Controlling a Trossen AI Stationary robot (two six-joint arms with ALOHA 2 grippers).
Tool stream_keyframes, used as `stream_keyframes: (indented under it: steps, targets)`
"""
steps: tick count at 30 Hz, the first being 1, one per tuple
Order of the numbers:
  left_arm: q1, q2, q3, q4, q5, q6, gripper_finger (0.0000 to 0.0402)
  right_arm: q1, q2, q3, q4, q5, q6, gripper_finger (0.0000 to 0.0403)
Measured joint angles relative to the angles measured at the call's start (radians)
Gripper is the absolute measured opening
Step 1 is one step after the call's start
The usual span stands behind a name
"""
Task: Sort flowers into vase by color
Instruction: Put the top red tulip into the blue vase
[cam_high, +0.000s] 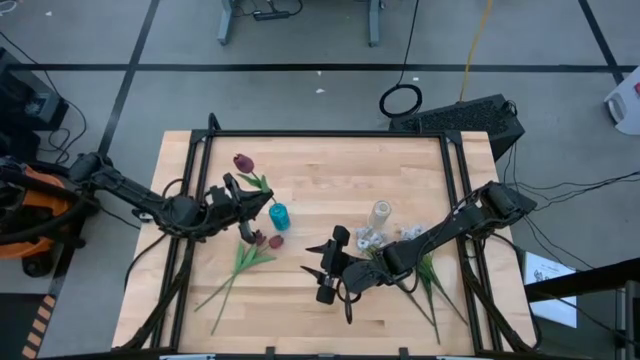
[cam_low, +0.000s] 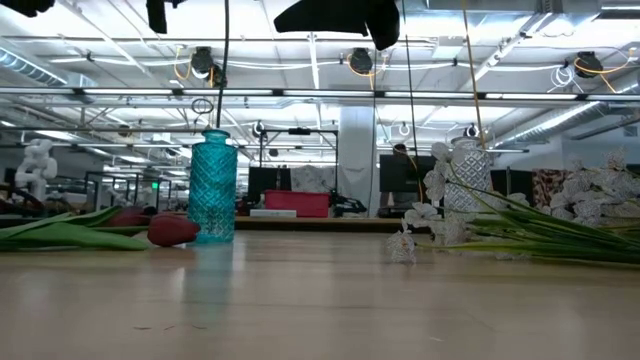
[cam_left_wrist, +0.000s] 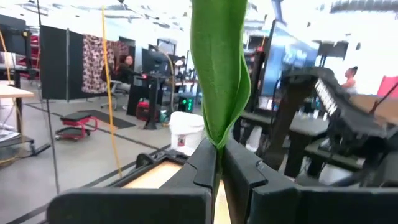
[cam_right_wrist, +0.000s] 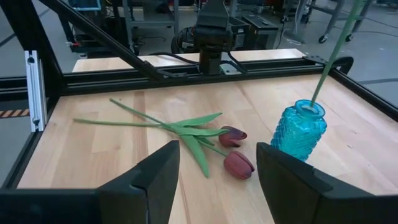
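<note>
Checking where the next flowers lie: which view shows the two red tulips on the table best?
The right wrist view: both red tulips lie unobstructed. The high view shows them small, the low view one head partly hidden, the left wrist view none.

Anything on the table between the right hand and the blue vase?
Yes. In the right wrist view, two red tulips lie on the wood between the open right hand and the blue vase, heads near the vase, stems trailing away.
</note>
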Motion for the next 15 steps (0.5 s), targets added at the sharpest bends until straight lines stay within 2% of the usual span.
stream_keyframes:
  steps: [10,15]
  targets:
    - [0.007,0.0,0.0,-0.066,-0.001,-0.002,0.0017,0.0,0.0,0.0,0.0,0.0,0.0,0.0203]
    - [0.018,0.0,0.0,-0.122,-0.014,-0.059,0.0018,0.0,0.0,0.0,-0.002,0.0,0.0,0.0203]
